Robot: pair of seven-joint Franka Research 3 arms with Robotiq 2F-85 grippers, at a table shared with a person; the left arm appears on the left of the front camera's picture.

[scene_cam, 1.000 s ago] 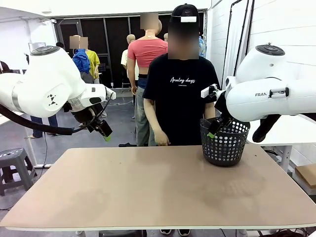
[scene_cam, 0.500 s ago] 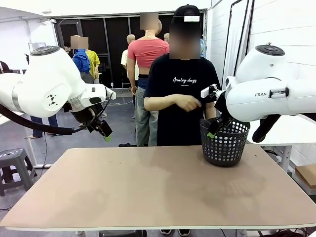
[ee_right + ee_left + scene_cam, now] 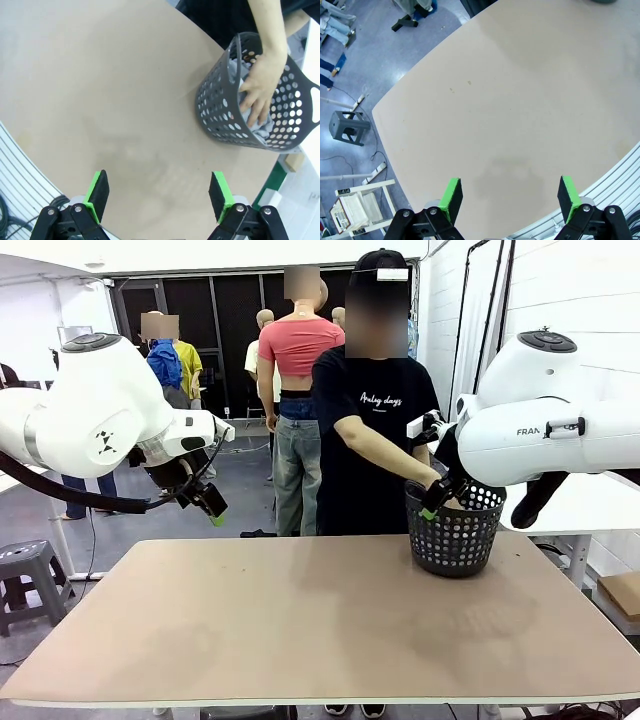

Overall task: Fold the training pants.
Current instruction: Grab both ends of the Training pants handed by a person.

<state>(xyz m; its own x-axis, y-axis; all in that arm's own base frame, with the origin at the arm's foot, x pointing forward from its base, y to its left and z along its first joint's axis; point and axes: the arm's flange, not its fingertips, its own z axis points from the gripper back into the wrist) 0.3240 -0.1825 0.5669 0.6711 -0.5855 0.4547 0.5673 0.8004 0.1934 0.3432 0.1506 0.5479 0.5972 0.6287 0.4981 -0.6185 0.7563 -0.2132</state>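
Training pants (image 3: pixel 266 129) mostly behind basket (image 3: pixel 220 115) wall

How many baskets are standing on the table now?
1. The black mesh basket stands on the table, at its far right, the person's hand inside it. No other basket seems hidden.

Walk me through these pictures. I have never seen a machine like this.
Two white robot arms stand at a tan table, facing a person. The front picture comes from a camera between the arms. The other two come from cameras on each wrist, looking down at the table. The left claw and the right claw are both open and hold nothing. On the table stands a black mesh basket. The person's hand reaches into it, onto what look like the grey training pants.
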